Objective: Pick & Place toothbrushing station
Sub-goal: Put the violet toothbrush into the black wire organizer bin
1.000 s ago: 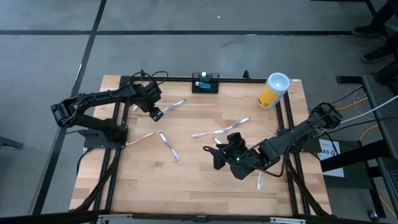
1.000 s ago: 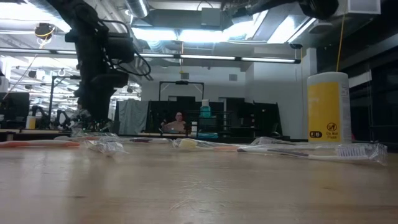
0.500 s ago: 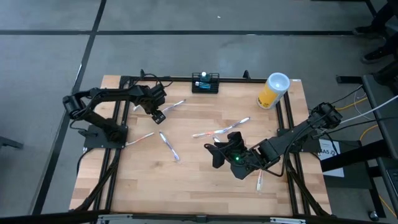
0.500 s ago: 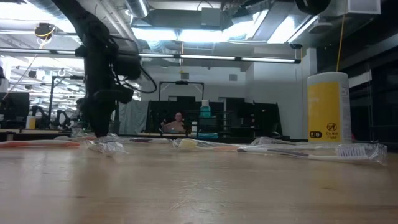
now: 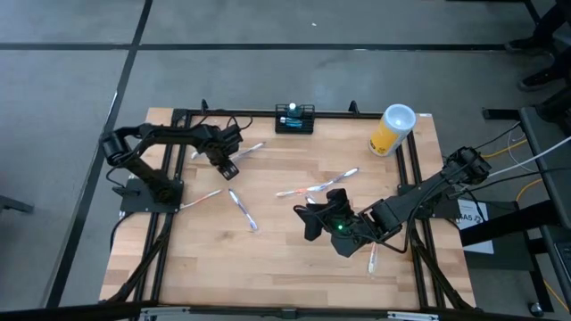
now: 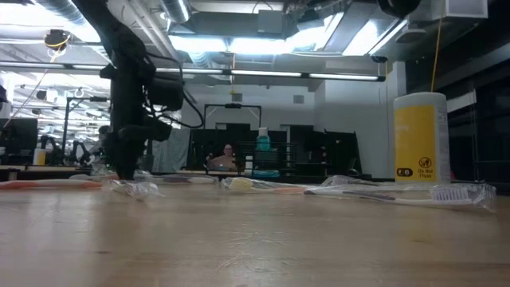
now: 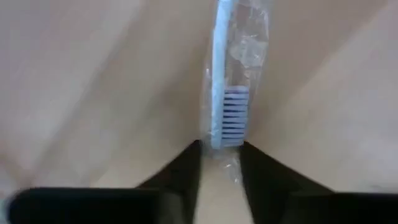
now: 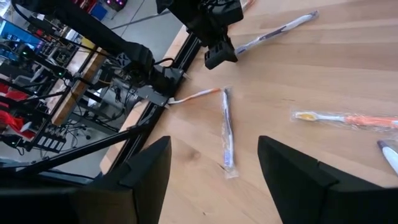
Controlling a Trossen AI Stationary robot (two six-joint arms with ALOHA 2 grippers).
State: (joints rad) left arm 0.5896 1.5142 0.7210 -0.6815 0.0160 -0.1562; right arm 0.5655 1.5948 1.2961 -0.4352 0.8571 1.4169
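While narrowing around a wrapped toothbrush [image 7: 225, 93], left claw [image 5: 227, 167] low on bench [image 5: 294, 259].
Fingers straddling brush head, grip not certain; right claw [image 5: 308, 223] part open, waiting mid-bench; toothbrushing station [image 5: 294, 119] untouched at far edge.

Wooden table [image 5: 294, 250] — wrapped toothbrushes [image 5: 243, 209], wipes canister, rack [image 5: 294, 119]

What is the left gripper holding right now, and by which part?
The left gripper is closing around a wrapped toothbrush at its bristle end; a firm hold cannot be told yet.
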